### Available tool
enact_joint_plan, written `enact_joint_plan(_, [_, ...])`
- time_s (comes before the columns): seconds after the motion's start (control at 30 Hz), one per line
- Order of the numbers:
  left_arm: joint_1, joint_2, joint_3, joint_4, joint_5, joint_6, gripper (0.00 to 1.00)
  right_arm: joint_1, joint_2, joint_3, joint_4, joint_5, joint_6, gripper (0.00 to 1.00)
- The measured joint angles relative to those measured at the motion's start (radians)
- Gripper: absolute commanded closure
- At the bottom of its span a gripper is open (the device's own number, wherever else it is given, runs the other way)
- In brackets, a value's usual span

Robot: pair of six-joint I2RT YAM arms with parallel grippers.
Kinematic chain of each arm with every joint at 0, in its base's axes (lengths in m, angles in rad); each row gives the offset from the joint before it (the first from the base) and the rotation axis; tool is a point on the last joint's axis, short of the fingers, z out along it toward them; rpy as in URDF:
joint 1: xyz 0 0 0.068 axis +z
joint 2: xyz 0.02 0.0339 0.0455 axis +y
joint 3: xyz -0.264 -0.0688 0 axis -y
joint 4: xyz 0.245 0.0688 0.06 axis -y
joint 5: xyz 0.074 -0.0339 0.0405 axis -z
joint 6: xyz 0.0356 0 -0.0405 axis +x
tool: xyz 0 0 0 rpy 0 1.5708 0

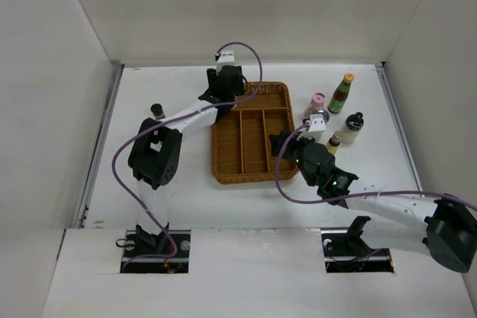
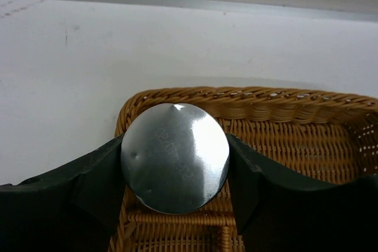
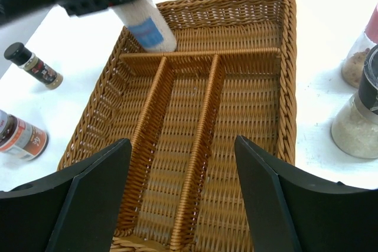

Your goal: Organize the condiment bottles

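Pinching a blue-labelled bottle [image 3: 144,23] is the left end effector [image 2: 175,172] — right end effector [image 3: 183,146] gapes over tray [image 3: 287,75].

The held bottle [image 2: 175,157] shows only its silver end (stamped print unreadable); the view's edge crops the red-labelled jar [image 3: 18,137].

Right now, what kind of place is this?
Probably a robot test bench: plain white walls box in a white table, with a black-and-white left robot arm and right robot arm bolted at its near edge.
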Motion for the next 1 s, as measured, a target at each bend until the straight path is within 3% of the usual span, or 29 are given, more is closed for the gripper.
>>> enact_joint_plan(0.23, [0.0,0.013,-0.034,0.064,0.0,0.003,0.22,-0.004,0.0,0.0,0.003,0.0,0.003,0.14])
enact_joint_plan(0.43, [-0.001,0.007,-0.068,0.121,-0.015,0.003,0.09,-0.02,-0.002,-0.001,0.002,0.0,0.004,0.13])
enact_joint_plan(0.5, [-0.004,-0.008,-0.09,0.134,-0.022,0.003,0.06,-0.026,-0.01,-0.004,0.002,0.0,0.005,0.17])
enact_joint_plan(0.6, [-0.01,-0.067,-0.139,0.153,-0.03,0.004,0.01,-0.031,-0.03,-0.01,0.001,0.0,0.007,0.36])
enact_joint_plan(0.67, [-0.017,-0.138,-0.188,0.187,-0.032,0.004,0.0,-0.032,-0.037,-0.01,0.001,0.0,0.008,0.56])
enact_joint_plan(0.77, [-0.029,-0.281,-0.267,0.264,-0.035,0.004,0.0,-0.032,-0.04,-0.005,-0.019,0.0,0.012,0.7])
enact_joint_plan(0.9, [-0.048,-0.5,-0.378,0.407,-0.047,0.002,0.01,-0.038,-0.04,0.038,-0.097,0.016,0.016,0.68])
enact_joint_plan(1.0, [-0.07,-0.637,-0.472,0.507,-0.053,-0.014,0.19,-0.066,-0.043,0.095,-0.156,0.039,0.015,0.44])
